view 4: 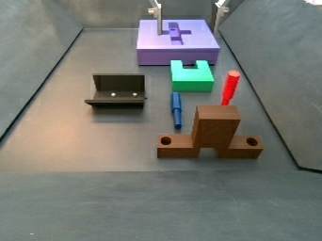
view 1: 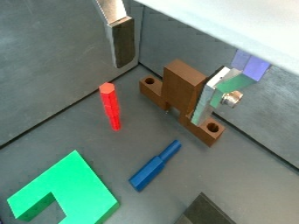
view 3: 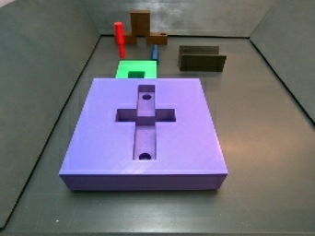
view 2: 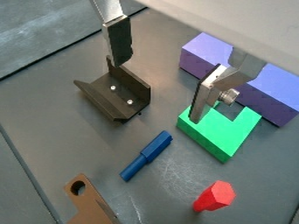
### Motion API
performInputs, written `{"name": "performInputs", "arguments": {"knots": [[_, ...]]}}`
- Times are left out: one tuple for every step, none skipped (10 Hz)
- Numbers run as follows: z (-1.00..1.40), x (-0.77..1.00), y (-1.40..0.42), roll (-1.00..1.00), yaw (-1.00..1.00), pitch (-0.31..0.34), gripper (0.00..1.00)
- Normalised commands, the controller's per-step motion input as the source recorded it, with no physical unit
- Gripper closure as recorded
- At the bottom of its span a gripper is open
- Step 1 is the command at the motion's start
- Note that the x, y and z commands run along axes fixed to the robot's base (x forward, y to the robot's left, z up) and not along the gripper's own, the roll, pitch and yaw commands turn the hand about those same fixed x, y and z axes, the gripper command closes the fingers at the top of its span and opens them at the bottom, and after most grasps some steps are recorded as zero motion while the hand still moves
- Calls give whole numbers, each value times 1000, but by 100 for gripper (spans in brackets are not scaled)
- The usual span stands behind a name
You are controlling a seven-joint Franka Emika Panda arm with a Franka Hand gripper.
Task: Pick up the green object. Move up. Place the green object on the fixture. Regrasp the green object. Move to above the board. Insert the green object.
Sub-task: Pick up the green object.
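Bright green notched plastic block (view 2: 222,131) lies beside the large purple slab (view 3: 145,129); gripper (view 2: 170,68) hovers above, fingers (view 2: 119,39) spread empty, upper parts cropped

Grey floor (view 4: 88,141): board (view 3: 185,138), green object (view 4: 193,73), fixture (view 4: 117,91); pincer (view 2: 167,72) aloft.

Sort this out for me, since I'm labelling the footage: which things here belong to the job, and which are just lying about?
Belong to the job:
green block, lying on the floor beside the board
purple board
fixture
gripper, open, in the air above the floor, holding nothing

Just lying about:
red post
blue peg
brown block
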Motion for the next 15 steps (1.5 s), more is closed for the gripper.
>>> {"name": "performInputs", "arguments": {"knots": [[0,0,0,-4,0,0,0],[0,0,-157,0,0,-14,0],[-211,0,-474,0,0,-7,0],[-423,0,-974,0,169,-153,0],[-494,0,-989,0,143,-116,0],[-549,-11,-1000,30,63,-117,0],[-603,0,-1000,1,103,-130,0],[-660,0,-994,0,134,-127,0],[-717,14,-900,0,160,-90,0],[-737,-20,-771,-19,146,-147,0],[-743,-23,-666,-53,129,-166,0],[-760,0,-443,-60,0,-160,0],[-443,23,-160,-147,0,-139,0],[-311,31,0,-160,-9,-100,0],[-237,0,9,-50,0,-43,0]]}}
